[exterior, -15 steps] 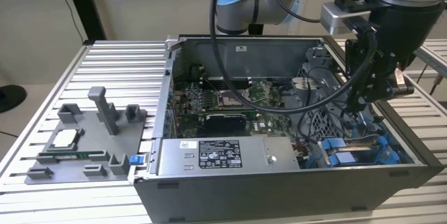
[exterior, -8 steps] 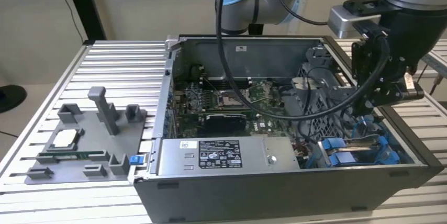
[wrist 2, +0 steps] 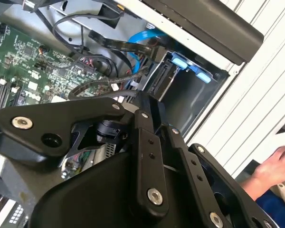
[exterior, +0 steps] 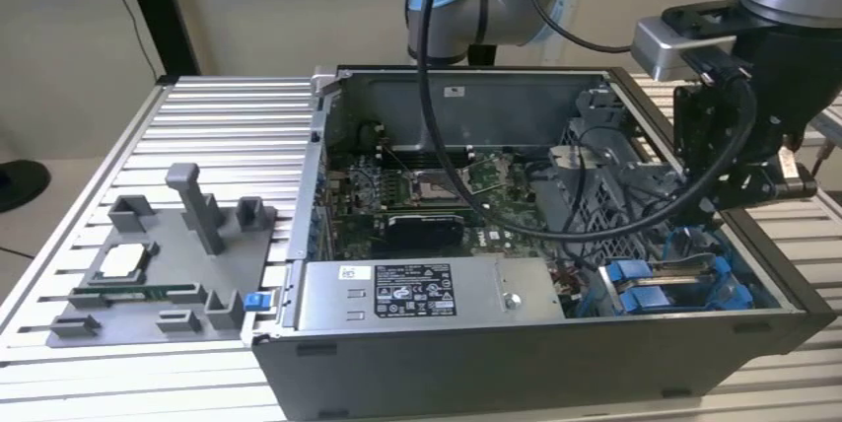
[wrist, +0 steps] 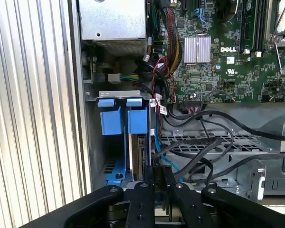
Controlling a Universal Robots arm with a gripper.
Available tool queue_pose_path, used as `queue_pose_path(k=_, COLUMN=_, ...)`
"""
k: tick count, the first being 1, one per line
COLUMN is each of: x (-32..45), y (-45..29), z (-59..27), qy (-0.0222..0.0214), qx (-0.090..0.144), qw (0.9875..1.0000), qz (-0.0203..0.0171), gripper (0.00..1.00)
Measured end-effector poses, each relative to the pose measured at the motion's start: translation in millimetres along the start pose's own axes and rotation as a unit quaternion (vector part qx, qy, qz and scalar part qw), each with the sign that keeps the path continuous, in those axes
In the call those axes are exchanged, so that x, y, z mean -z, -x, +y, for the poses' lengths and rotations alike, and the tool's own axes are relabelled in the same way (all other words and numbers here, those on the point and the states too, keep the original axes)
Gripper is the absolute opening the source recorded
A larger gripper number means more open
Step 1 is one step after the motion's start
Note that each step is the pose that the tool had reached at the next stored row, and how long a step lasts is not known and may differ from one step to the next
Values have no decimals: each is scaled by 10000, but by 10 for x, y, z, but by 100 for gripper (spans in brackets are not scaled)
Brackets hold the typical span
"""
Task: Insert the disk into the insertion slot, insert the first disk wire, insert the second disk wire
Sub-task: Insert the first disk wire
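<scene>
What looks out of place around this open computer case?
A person's hand lies past the edge of the ribbed metal table in the second wrist view, unexpected so near the work. Inside the open grey computer case, nothing looks spilled or damaged.

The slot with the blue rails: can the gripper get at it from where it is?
Probably yes. The gripper hangs close by the slot, the case is open there, and the black cables lie to one side rather than across it.
</scene>
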State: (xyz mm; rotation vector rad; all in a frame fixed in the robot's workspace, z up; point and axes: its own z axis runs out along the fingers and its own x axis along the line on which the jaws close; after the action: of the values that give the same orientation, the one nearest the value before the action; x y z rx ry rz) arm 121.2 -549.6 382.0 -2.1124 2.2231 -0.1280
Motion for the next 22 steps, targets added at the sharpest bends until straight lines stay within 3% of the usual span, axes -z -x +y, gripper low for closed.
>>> queue_pose_path(k=9, x=-41, y=-146, z=-33, qy=2, qx=0, qw=10000, qz=0, gripper=0)
queue_pose_path(k=14, x=-105, y=-224, z=-44, qy=8, qx=-1, qw=10000, qz=-5, gripper=0)
queue_pose_path(k=22, x=-216, y=-235, z=-88, qy=25, qx=-75, qw=10000, qz=-28, gripper=0)
